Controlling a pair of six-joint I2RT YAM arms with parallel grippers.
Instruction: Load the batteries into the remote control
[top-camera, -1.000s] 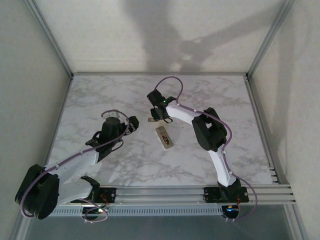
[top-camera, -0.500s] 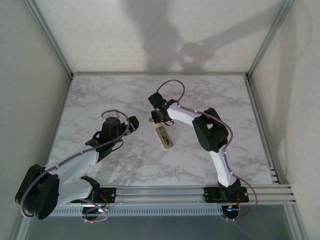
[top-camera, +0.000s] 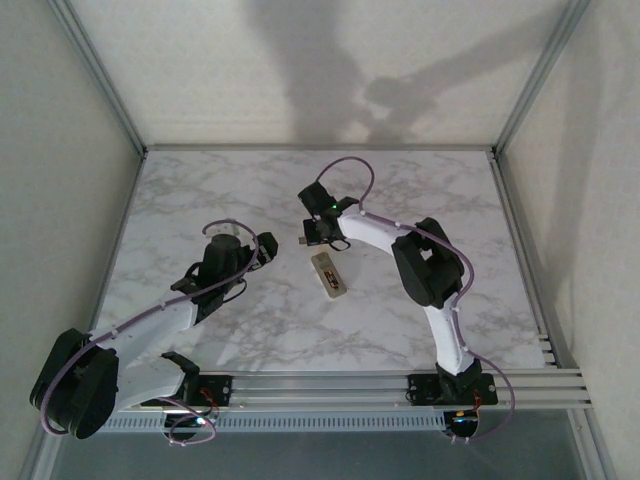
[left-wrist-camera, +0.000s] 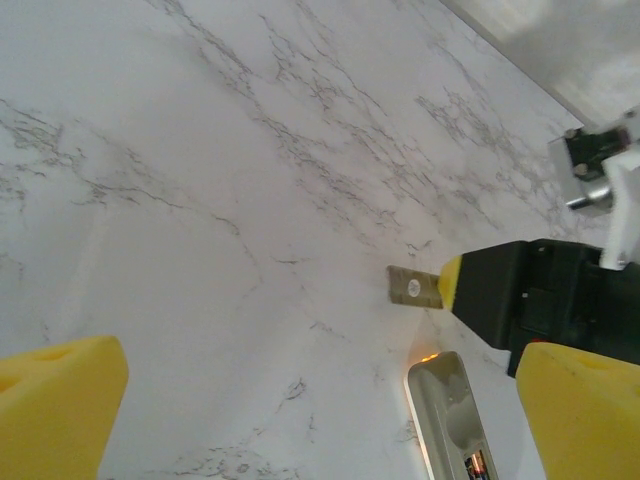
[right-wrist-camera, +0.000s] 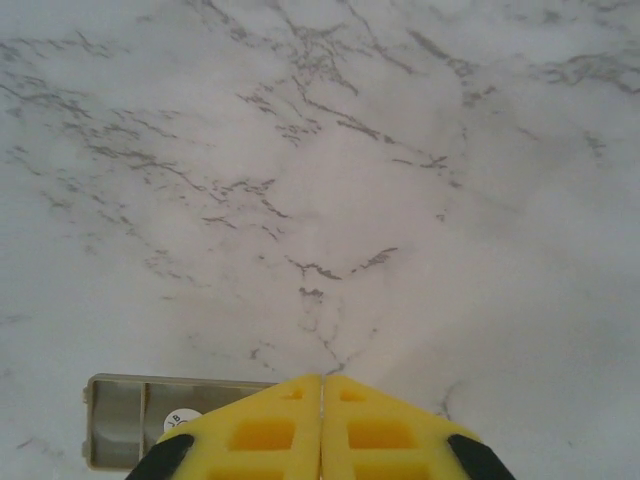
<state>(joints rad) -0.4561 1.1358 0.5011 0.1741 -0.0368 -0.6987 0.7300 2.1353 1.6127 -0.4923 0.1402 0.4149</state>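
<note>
Marble worktop (top-camera: 200, 190): nearest is the left hand (left-wrist-camera: 320, 410), pads wide apart and holding nothing. White remote control (top-camera: 329, 274) lies mid-worktop, back up, with a battery (left-wrist-camera: 478, 465) in its tray. Just past it, the right hand (right-wrist-camera: 321, 420) is clenched tight at a flat tan cover piece (right-wrist-camera: 125, 420). Can't tell if it's pinched.

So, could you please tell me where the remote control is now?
In the top view the remote control lies near the middle of the marble table, just on the near side of the right hand and right of the left hand.
</note>
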